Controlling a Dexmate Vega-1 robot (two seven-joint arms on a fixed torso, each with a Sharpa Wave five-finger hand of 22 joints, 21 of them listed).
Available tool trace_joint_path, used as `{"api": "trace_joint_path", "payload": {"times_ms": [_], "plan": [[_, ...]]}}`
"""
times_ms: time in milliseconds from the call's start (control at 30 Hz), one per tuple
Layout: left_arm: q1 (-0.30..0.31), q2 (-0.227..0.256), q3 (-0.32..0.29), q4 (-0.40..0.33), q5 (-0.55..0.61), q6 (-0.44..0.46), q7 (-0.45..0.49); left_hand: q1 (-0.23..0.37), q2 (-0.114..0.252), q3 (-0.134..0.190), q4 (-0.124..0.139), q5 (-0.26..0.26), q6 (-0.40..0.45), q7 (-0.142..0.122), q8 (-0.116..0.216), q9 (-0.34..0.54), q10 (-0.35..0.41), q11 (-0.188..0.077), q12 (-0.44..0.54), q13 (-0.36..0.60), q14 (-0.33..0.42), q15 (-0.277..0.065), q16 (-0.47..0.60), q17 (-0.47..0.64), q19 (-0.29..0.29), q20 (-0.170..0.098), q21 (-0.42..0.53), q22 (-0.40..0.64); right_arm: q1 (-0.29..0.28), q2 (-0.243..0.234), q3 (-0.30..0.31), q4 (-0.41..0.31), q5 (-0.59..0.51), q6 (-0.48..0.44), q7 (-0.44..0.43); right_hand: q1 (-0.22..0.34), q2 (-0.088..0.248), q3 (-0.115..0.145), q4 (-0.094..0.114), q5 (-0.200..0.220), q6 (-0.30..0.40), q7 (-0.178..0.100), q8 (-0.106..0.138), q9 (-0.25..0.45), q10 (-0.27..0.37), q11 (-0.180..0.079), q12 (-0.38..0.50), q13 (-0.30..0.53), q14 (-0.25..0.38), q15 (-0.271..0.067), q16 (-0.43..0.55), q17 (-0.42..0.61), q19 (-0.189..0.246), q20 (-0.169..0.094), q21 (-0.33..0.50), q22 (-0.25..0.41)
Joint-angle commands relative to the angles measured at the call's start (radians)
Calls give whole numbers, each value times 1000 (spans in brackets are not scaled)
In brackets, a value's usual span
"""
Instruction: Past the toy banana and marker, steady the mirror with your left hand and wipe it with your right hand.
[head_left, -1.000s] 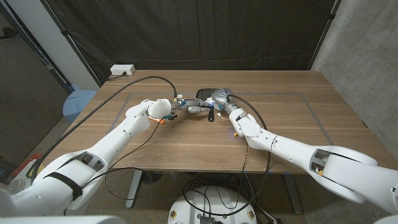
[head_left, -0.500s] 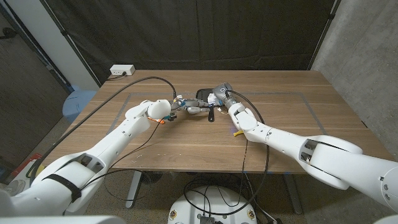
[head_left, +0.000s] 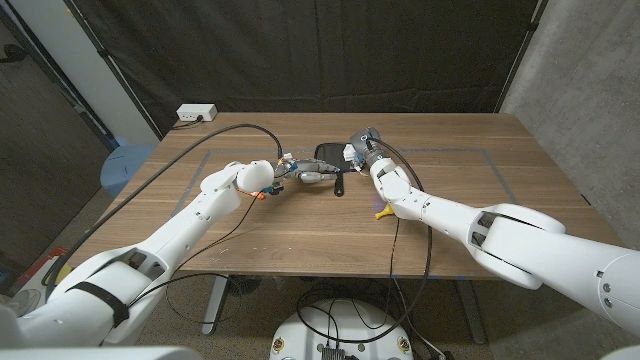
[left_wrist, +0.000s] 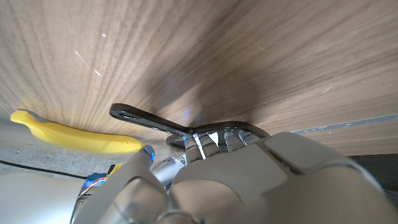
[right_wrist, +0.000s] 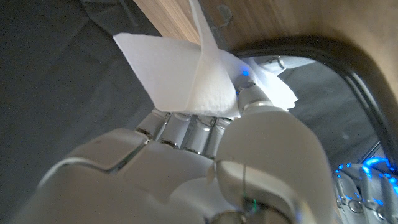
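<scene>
A small black-framed mirror lies on the table's far middle, its handle pointing toward me. My left hand reaches it from the left, fingers on the frame where the handle joins. My right hand is over the mirror's right side and pinches a white tissue. In the right wrist view the tissue sits at the fingertips against the mirror's rim. A yellow toy banana peeks from under my right forearm; it is the banana in the left wrist view. An orange marker lies beneath my left wrist.
A white power strip sits at the table's back left corner, with a black cable running from it off the table's left edge. Grey tape lines mark a rectangle on the wood. A blue seat stands off the table's left edge.
My right hand with the tissue has slid farther back and slightly right over the mirror, uncovering more of the banana. The left hand has stayed at the mirror.
</scene>
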Motion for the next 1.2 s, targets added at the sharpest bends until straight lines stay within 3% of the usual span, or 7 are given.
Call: {"api": "trace_joint_path", "payload": {"times_ms": [33, 467, 933, 1200], "plan": [[-3, 0, 0, 2, 0, 0, -6, -6, 1, -1, -2, 4, 12, 0, 7, 4, 17, 4, 12, 6, 1, -77, -1, 5, -4, 53, 9, 1, -19, -50, -9, -85, -3, 8, 17, 12, 1, -5, 1, 5, 112, -52, 4, 3, 6, -2, -4, 1, -2, -131, -2, 5, -4, -61, 5, 2], [-16, -9, 10, 17, 2, -16, -3, -6, 2, -1, -2, 5, 12, 0, 8, 4, 17, 6, 12, 6, 2, -77, -2, 5, -4, 52, 8, 1, -105, -200, 11, -347, -11, 13, 57, 16, 2, -6, -1, 6, 114, -51, -1, 3, 5, -11, -7, 1, 0, -132, -4, 7, -4, -67, 11, 0], [-12, -12, 13, 3, 8, -15, -2, -6, 3, -1, -1, 7, 6, -1, 6, 4, 16, 5, 11, 6, 2, -77, -4, 5, -4, 51, 8, 1, -169, -275, 31, -531, -14, 54, 17, 22, -1, -8, -3, 7, 125, -44, -5, 3, 7, -12, -9, 2, 0, -133, -8, 8, -5, -69, 20, -4], [-4, -9, 4, -9, 2, -12, 7, -7, 4, -1, -1, 7, 4, 0, 5, 4, 16, 7, 11, 6, 2, -78, -4, 5, -4, 51, 7, 1, -185, -285, 51, -571, -10, 53, 1, 24, -3, -10, -5, 8, 128, -46, -8, 3, 8, -13, -11, 2, 2, -133, -9, 10, -7, -70, 24, -6]]}}
